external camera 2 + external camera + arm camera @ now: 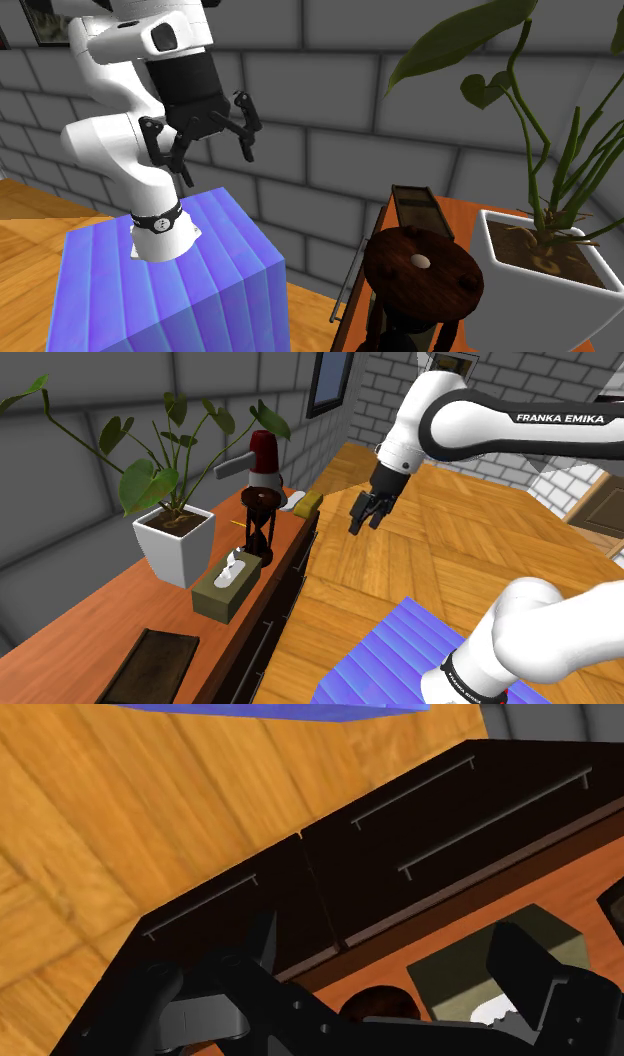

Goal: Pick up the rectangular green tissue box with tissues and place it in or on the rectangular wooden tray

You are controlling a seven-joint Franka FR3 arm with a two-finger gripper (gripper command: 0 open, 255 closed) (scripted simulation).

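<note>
Approach step, judged from the layout: nothing is grasped yet and the tissue box (228, 588) is untouched.

- Tissue box: olive-green, rectangular, a white tissue (234, 567) standing out of its top slot. It sits on the desk (90, 622) close to the front edge, just beside the white plant pot (175, 544), between the dark hourglass (258, 524) and the tray (150, 667).
- Tray: dark wood, flat, nothing in it, further along the same front edge toward the near end of the desk, apart from the box.
- Hand (366, 522): released, fingers spread with nothing between them. It hangs over the wooden floor (450, 542), out past the desk's front edge and well apart from the box. It sits higher than the desk top.
- Pose: arm stretched out from the blue stand (385, 652), wrist bent down, fingers angled downward and tipped toward the desk. In the wrist view the dark drawers (400, 844) lie ahead of the fingers, and the box shows close to one finger.

Next move, as I read it: carry the hand in over the front edge until it is above the box, turn the fingers to straddle its narrow width, then lower. The hourglass stands close at one end and the plant's leaves overhang, so the descent wants to be straight. Grip the box walls, not the tissue.
</note>
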